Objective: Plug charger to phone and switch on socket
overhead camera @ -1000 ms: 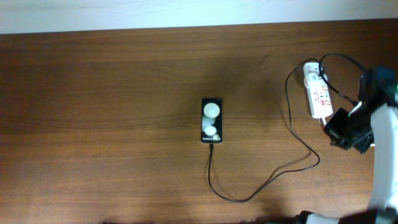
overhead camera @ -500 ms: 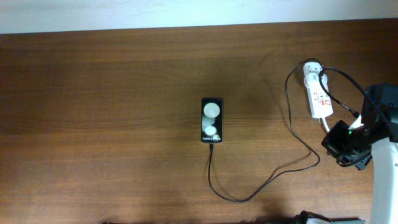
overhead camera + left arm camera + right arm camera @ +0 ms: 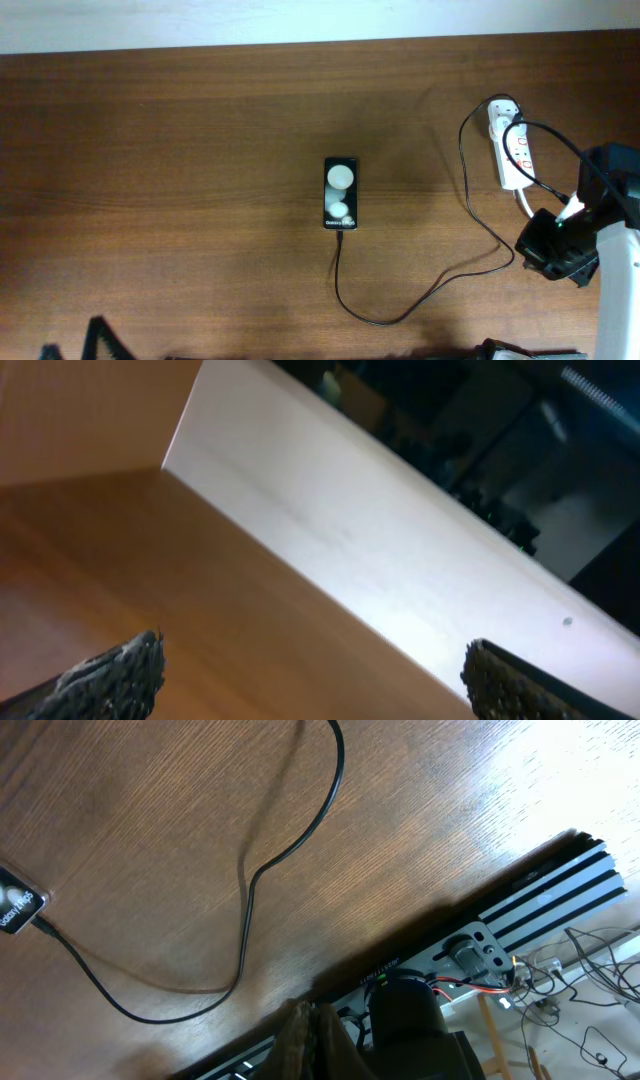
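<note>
**Cable in the phone, right arm beside the power strip**

The phone [image 3: 340, 193] lies flat near the middle of the table [image 3: 180, 150], face up, with its lettered end toward the near edge. The charger cable [image 3: 337, 270] meets that end. From there it runs toward the near edge, loops round to the right, climbs toward the far right corner and ends at the far end of the power strip [image 3: 514, 152].

The power strip lies close to the right edge, lengthwise from far to near, with red marks on its top. Whether its switch is on cannot be told. A thick white cord [image 3: 523, 203] leaves its near end.

The right gripper [image 3: 548, 248] hangs just off that near end, by the right edge and apart from the strip. In the right wrist view its fingers [image 3: 300, 1040] appear pressed together with nothing between them. That view also shows the cable curving over the wood, a corner of the phone at the left and a black ribbed rail [image 3: 540, 900] past the table's edge.

Part of the left arm [image 3: 100, 342] shows at the near left corner. The left gripper [image 3: 312, 685] has its fingertips [image 3: 110, 678] spread wide with nothing held, facing wood and a pale panel [image 3: 380, 550].
</note>
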You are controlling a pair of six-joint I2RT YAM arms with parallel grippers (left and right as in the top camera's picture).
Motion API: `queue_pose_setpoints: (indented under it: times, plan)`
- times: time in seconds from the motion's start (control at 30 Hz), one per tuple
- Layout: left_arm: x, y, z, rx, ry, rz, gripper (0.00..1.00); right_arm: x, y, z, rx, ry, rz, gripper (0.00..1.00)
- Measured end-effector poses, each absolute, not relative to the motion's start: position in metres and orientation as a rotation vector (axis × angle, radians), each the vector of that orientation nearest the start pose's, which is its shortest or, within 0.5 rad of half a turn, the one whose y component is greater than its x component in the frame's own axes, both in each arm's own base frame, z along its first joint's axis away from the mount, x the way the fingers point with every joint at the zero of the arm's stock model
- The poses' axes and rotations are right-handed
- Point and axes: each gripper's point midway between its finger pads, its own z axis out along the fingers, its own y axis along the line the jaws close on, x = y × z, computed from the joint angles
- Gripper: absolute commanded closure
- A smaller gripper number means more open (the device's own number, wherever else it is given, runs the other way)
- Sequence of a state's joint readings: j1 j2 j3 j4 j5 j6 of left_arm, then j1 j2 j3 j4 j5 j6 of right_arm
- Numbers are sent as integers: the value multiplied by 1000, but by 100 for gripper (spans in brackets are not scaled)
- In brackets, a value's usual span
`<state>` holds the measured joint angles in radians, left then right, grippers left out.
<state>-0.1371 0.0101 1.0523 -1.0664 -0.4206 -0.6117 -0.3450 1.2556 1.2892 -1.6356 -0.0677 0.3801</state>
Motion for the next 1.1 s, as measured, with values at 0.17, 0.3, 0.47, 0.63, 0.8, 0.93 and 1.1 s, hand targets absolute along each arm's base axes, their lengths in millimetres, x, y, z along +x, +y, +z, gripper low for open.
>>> queue_pose_setpoints:
  times: [0.17,0.3,0.47,0.63,0.8,0.93,1.1]
  plan:
    - [109,56,311,-696,1542,-207,1,165,-48,187,1129,2972,97,96]
    - [114,55,301,-698,1569,-195,1,165,-48,187,1130,2972,97,96]
    - [114,55,301,-698,1570,-195,1,164,-48,187,1133,2976,97,96]
    - [111,62,300,-747,1548,-147,1,163,-47,187,1133,2979,98,96]
    - [111,62,301,-747,1547,-147,1,168,-37,188,1164,2963,201,96]
    - [111,62,301,-747,1547,-147,1,170,-31,189,1188,2952,259,96]
    - [111,62,302,-748,1541,-147,1,170,-31,189,1193,2947,259,96]
